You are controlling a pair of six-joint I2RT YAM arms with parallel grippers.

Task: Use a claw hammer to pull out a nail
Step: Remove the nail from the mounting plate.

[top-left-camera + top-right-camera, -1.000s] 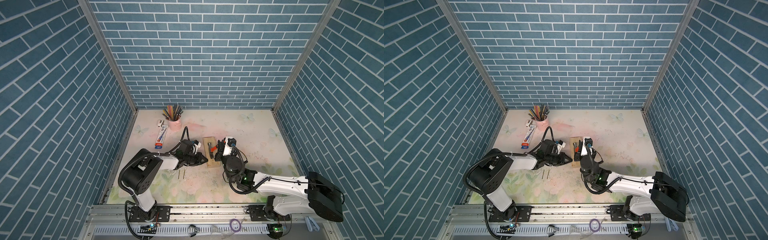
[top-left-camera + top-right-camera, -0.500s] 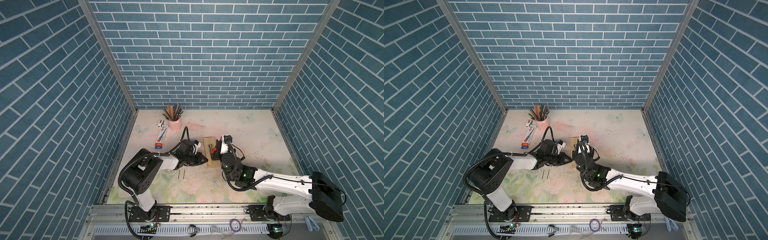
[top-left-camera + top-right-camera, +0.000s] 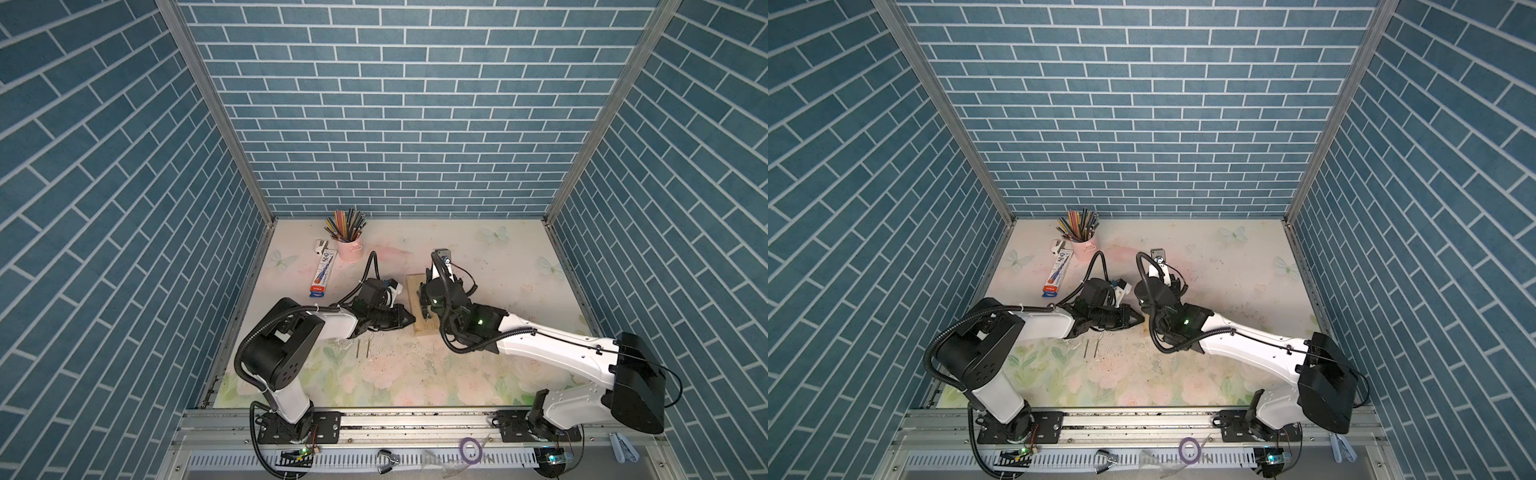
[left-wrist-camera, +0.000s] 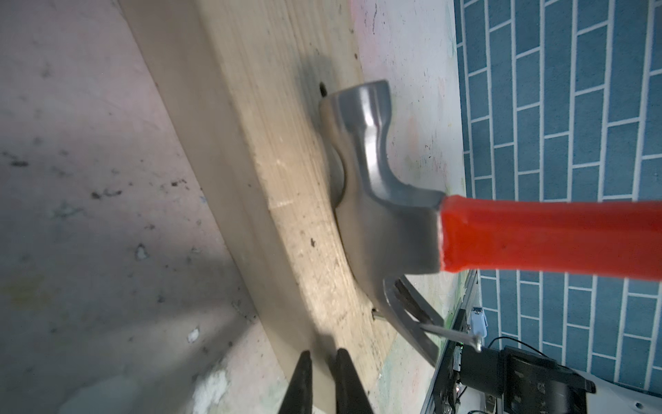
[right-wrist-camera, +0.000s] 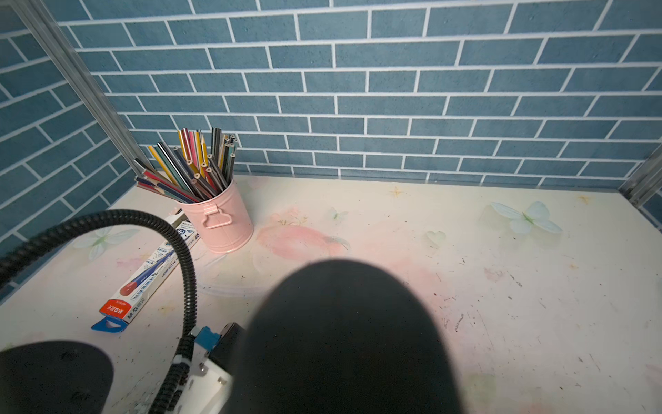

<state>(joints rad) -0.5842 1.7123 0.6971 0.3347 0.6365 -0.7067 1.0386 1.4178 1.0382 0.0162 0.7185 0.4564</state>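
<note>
Over by the left wall a pen box [image 3: 322, 274] lies flat beside a pink cup [image 3: 348, 250] of pencils. Two loose nails [image 3: 362, 347] lie on the table [image 3: 519, 266] near the left arm. The left gripper [image 4: 323, 358] has its fingers [image 4: 302, 383] almost together with nothing between them, tips at the edge of the wood block [image 4: 286, 172]. The claw hammer [image 4: 387, 215] rests head-down on the block, its claw hooked on a tilted nail [image 4: 444, 331]. The right gripper [image 3: 427, 309] is clamped on its handle
</note>
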